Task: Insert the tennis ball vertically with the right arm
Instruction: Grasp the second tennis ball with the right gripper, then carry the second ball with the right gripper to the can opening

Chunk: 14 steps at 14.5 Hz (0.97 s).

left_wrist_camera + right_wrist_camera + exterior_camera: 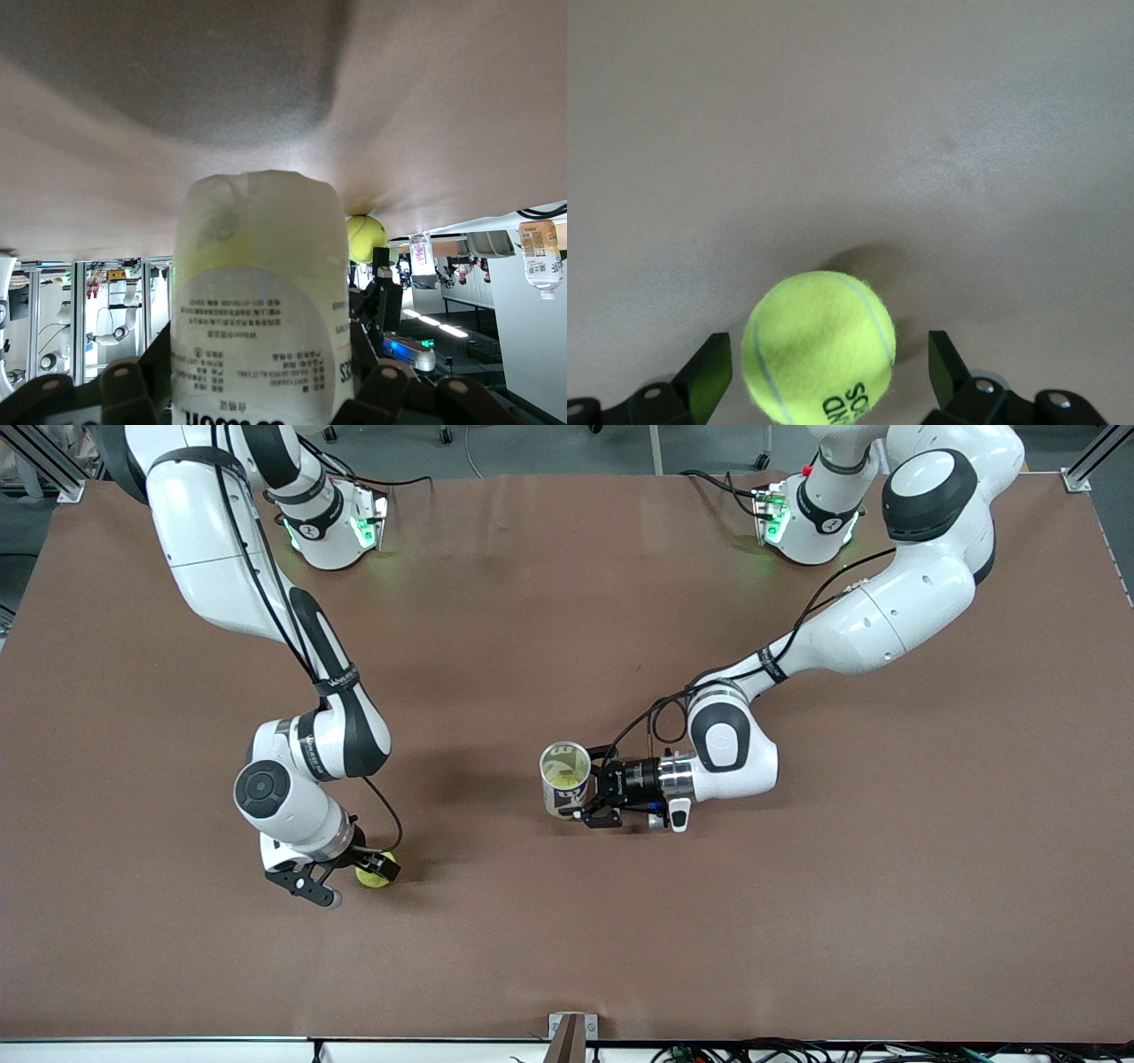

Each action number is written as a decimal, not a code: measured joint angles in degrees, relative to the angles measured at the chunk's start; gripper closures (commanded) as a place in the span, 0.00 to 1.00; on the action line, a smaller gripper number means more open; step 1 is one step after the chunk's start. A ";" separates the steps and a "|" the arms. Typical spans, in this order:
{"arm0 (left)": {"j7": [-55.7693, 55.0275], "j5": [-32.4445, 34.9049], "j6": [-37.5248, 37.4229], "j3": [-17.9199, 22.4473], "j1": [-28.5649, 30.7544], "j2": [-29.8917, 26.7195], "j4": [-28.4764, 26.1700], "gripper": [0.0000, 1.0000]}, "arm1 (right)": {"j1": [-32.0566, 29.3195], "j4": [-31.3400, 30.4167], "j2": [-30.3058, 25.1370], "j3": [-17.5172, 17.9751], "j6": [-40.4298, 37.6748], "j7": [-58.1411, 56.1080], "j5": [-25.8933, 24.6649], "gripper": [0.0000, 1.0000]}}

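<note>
Right arm (pixel 292 691): reaching from its base at the top of the front view down toward the near half of the table, wrist bent low over the brown surface.
Right gripper (pixel 363 865): down at the table, fingers spread wide on either side of the tennis ball and not touching it; in the right wrist view, a clear gap between each fingertip (pixel 709 376) and the felt.
Tennis ball (pixel 376 869): yellow-green, resting on the table toward the right arm's end, nearer to the front camera than the canister; black lettering visible on its lower face in the right wrist view (pixel 819 348), a soft shadow cast on the table just beside it.
Table (pixel 567 957): brown, matte, bare around the ball.
Canister (pixel 565 778): clear plastic tennis-ball tube near the middle of the table, upright with its open mouth facing up, a yellow-green ball visible inside; printed label wrapped round its lower body in the left wrist view (pixel 259 310).
Left gripper (pixel 595 790): level with the table, clamped on the canister's side, fingers narrowed against the wall of the tube and holding it upright.
Left arm (pixel 850 629): stretched from its base at the top of the front view toward the table's middle, forearm low, wrist turned sideways to the canister.
</note>
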 measured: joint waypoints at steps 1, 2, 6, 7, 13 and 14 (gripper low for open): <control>0.00 0.00 0.00 0.00 0.00 0.00 0.00 0.23 | 0.00 0.00 0.07 0.00 0.07 0.00 0.00 0.15; 0.00 0.00 0.00 0.00 0.00 0.00 0.00 0.23 | 0.01 0.00 0.09 0.00 0.18 0.01 0.00 0.23; 0.00 0.00 0.00 0.00 -0.01 0.00 0.00 0.23 | 0.08 0.05 0.17 0.12 0.87 0.02 0.00 0.97; 0.00 0.00 0.00 0.00 -0.01 0.00 0.00 0.23 | 0.09 0.09 0.17 0.14 0.87 0.03 0.00 0.99; 0.00 -0.10 0.00 0.00 -0.27 0.00 0.01 0.23 | 1.34 1.62 -0.72 0.88 -3.53 4.27 0.80 1.00; 0.00 -0.11 0.00 0.00 -0.31 0.00 0.02 0.23 | 2.25 2.86 -1.54 1.14 -6.43 6.45 1.61 1.00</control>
